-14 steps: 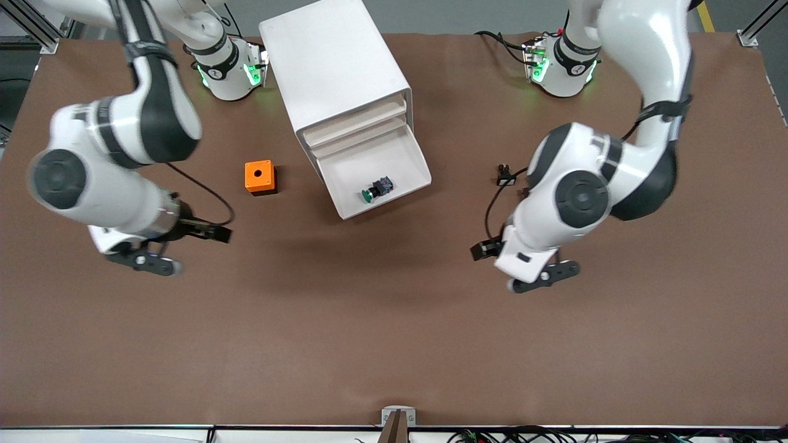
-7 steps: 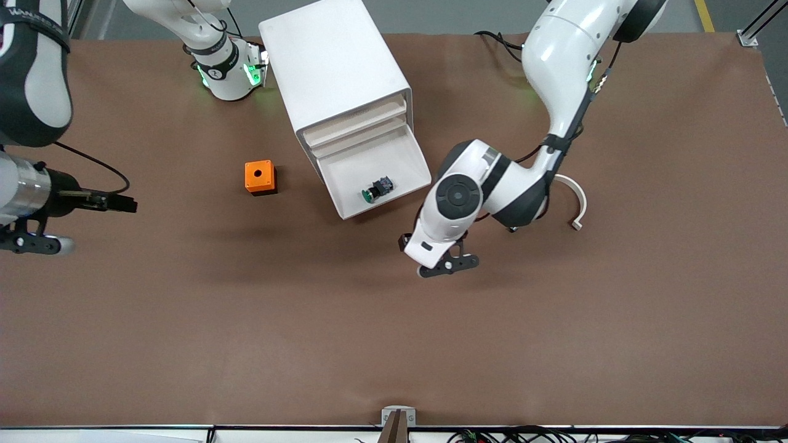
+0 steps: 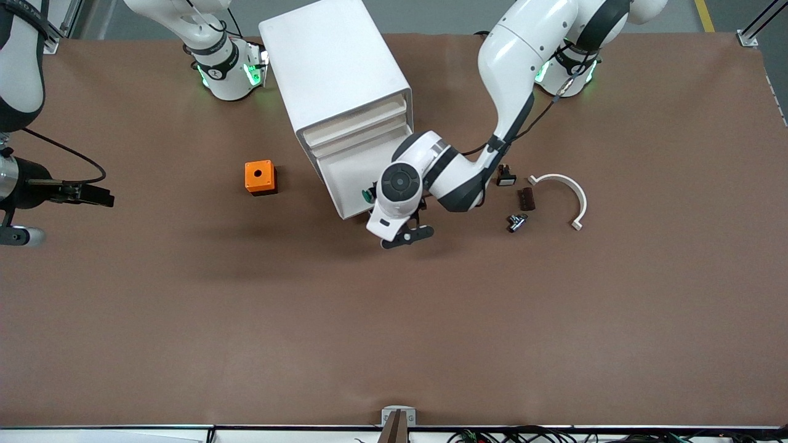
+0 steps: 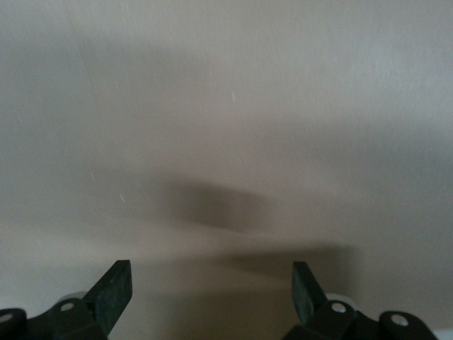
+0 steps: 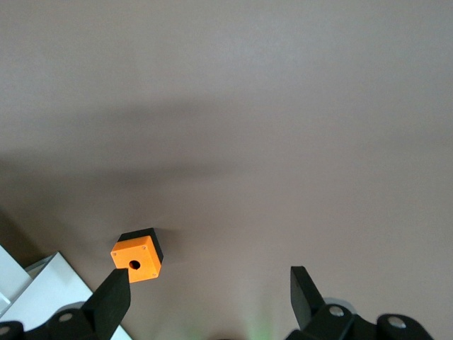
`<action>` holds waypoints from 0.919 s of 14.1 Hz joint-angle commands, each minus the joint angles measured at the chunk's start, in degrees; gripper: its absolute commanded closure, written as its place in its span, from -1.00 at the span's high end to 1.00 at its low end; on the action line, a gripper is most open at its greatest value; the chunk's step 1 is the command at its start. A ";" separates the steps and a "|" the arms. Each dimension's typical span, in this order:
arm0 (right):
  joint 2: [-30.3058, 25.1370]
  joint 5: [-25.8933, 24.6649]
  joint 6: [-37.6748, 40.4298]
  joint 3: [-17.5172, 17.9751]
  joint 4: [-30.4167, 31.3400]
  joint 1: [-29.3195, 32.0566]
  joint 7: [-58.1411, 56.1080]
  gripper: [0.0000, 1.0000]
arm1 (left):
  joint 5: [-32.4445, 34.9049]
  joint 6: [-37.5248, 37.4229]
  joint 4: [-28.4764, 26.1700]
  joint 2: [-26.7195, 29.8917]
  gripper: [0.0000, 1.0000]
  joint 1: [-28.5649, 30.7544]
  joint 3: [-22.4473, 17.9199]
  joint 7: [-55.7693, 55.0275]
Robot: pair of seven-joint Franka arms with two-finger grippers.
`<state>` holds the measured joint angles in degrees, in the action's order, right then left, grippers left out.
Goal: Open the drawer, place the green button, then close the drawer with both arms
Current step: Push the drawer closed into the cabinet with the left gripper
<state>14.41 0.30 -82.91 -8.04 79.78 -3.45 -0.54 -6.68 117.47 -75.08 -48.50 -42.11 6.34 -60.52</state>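
The white cabinet [image 3: 335,67] stands between the two arm bases, and its lowest drawer [image 3: 345,178] is pulled out. Of the button, only the green cap [image 3: 367,195] shows in that drawer; the left arm's wrist covers the rest. My left gripper [image 3: 406,236] hangs over the table just off the drawer's front rim. In the left wrist view it [image 4: 210,290] is open and empty over bare brown table. My right gripper [image 3: 17,235] is over the table's edge at the right arm's end. It [image 5: 209,294] is open and empty.
An orange box with a hole [image 3: 260,177] [image 5: 136,256] sits beside the cabinet toward the right arm's end. Toward the left arm's end lie a black button with a white face [image 3: 505,178], a small brown piece [image 3: 526,198], a metal part [image 3: 516,222] and a white curved piece [image 3: 569,191].
The left arm swung from the left arm's end of the table in to the drawer's front, uncovering the small parts. The right arm pulled away to the table's edge.
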 commanded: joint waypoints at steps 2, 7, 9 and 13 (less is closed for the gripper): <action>-0.52 -0.12 -0.68 1.45 0.02 1.00 -2.45 1.00 | -5.08 0.57 -2.96 1.47 0.99 -2.89 -0.01 -5.03; -0.09 -0.13 -1.38 1.45 -1.38 0.99 -1.22 1.00 | -10.46 0.57 -5.69 1.65 0.99 -3.24 3.49 -9.96; -0.09 -0.13 -1.03 1.45 -2.43 1.17 -1.31 1.00 | -10.54 0.57 -6.57 2.00 0.99 -3.24 5.25 -11.98; -1.14 1.28 4.64 1.36 -3.49 1.87 -2.19 1.00 | -10.54 0.57 -6.75 2.00 0.99 -3.77 7.55 -15.67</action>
<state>14.27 0.76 -82.73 -7.45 77.05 -2.78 -1.99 -16.07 117.49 -79.86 -48.35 -45.55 13.30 -74.48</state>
